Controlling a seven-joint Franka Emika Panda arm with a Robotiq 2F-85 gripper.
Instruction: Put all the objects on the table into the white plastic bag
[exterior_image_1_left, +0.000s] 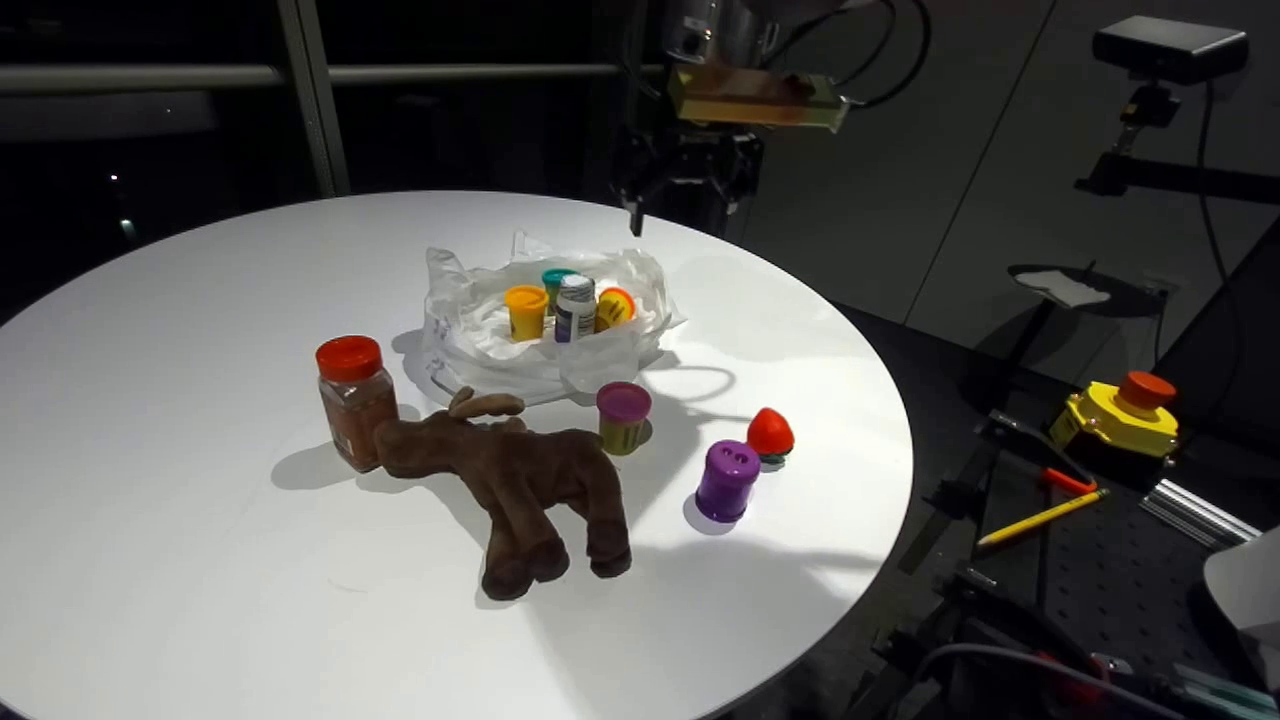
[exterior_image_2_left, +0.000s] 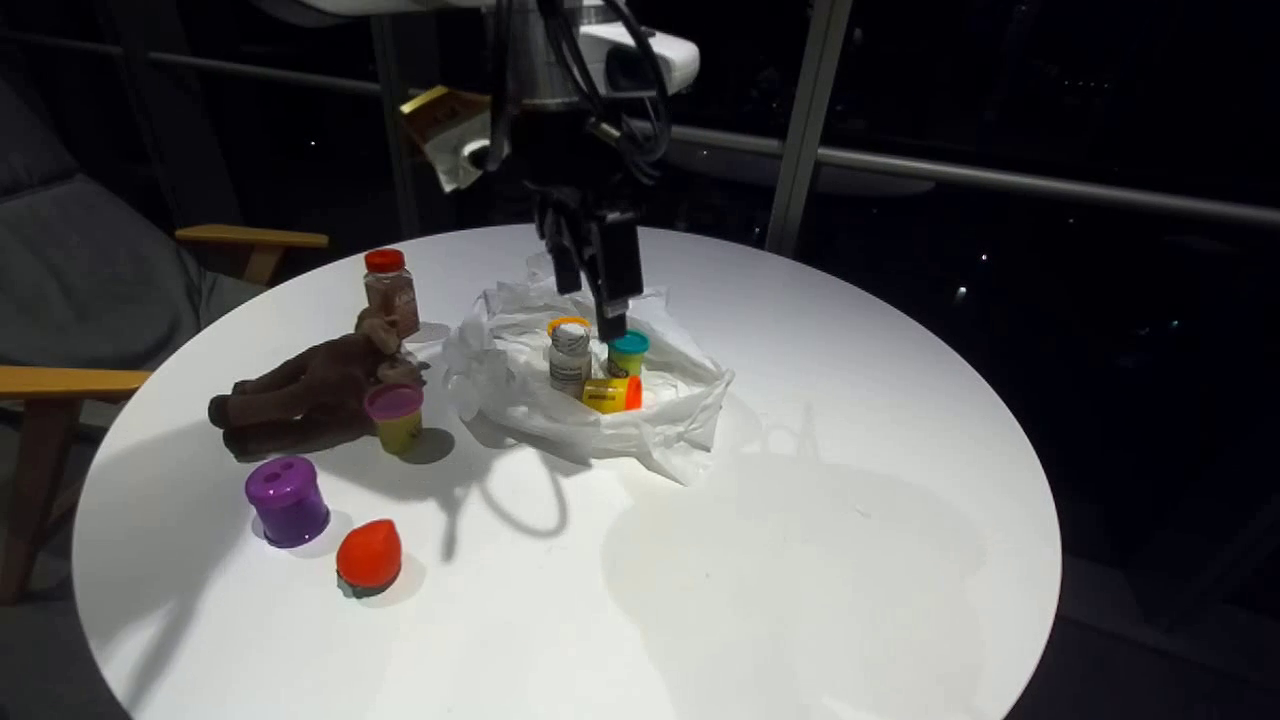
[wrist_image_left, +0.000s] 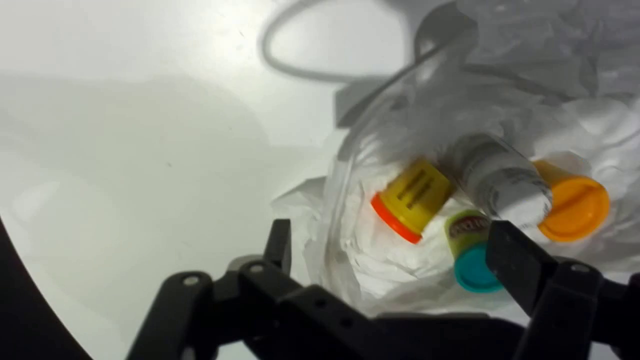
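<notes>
In the wrist view the fingers (wrist_image_left: 517, 262) stand spread wide. Ahead of the gap between them, inside the bag (wrist_image_left: 385, 260), a yellow tub (wrist_image_left: 415, 195) with a red-orange lid lies on its side. The right-hand finger in that view hides part of a teal-lidded tub (wrist_image_left: 470, 252); past its tip come a white bottle (wrist_image_left: 510, 185) and, farther right, an orange tub (wrist_image_left: 575, 205), all three in the bag too.

In an exterior view the fingers hang above the bag's far rim, apart from the tubs. Well away from them, on the bag's near side, the moose (exterior_image_1_left: 530, 480) lies on the bench (exterior_image_1_left: 200, 560), a red-lidded jar (exterior_image_1_left: 360, 410) at its head.

Again in an exterior view, the fingers show over the bag, their tips near the teal lid. To their left, just outside the bag, a pink-lidded tub (exterior_image_2_left: 397, 420) stands on the bench; farther from the fingers are a purple pot (exterior_image_2_left: 288, 505) and, near it, a strawberry (exterior_image_2_left: 370, 553).
</notes>
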